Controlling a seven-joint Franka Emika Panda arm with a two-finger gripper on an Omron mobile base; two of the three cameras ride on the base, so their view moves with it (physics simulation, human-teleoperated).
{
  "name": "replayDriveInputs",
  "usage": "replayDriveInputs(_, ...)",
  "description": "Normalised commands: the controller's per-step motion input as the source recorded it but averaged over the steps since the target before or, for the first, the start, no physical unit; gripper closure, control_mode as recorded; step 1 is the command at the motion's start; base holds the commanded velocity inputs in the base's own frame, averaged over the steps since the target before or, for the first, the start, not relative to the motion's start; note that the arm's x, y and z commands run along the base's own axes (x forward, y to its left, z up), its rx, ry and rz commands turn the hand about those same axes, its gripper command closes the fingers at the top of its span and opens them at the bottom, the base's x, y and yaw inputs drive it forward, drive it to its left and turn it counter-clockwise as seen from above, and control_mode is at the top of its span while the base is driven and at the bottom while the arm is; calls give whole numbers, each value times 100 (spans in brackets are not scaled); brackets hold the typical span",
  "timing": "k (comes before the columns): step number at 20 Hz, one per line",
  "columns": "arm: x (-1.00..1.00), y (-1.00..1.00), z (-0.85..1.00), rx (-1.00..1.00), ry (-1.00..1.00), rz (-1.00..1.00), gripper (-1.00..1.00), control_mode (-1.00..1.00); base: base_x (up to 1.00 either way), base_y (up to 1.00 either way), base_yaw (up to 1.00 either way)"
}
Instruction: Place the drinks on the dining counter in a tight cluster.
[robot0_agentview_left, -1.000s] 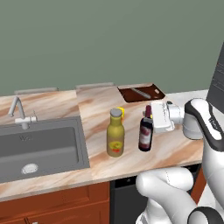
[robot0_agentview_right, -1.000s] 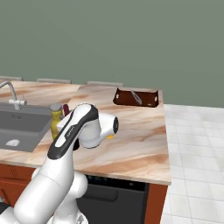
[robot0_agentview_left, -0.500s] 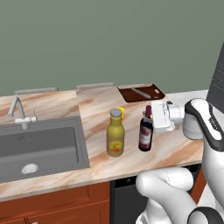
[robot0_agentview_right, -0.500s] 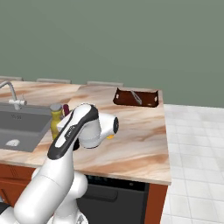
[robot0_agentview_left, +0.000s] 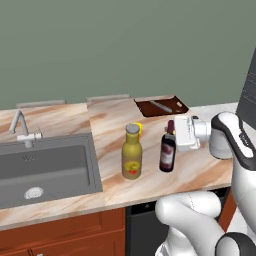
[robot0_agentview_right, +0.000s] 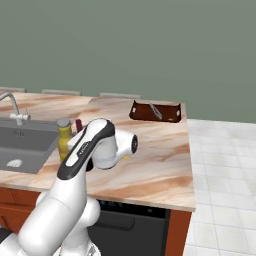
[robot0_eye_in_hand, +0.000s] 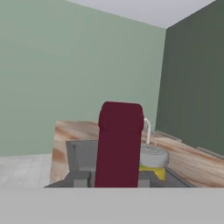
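Note:
A dark wine bottle with a maroon label stands upright on the marbled dining counter. My gripper reaches in from the right and is shut on its maroon neck, which sits between my fingertips in the hand view. The fat olive-yellow bottle with a grey cap stands a short gap to its left, toward the sink. In the right base view the olive bottle and the wine bottle's top peek out behind my arm.
The dark grey sink with its silver tap fills the counter's left part. A brown tray holding a knife lies at the back edge. A small yellow object sits just behind the olive bottle. The counter's right end drops off to tiled floor.

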Motion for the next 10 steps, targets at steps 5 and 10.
replayDriveInputs(5,25,-20,-13,0,-4,0,100,-100,0,0,0)
replayDriveInputs(10,33,0,-28,0,-13,1,100,-100,0,0,0)
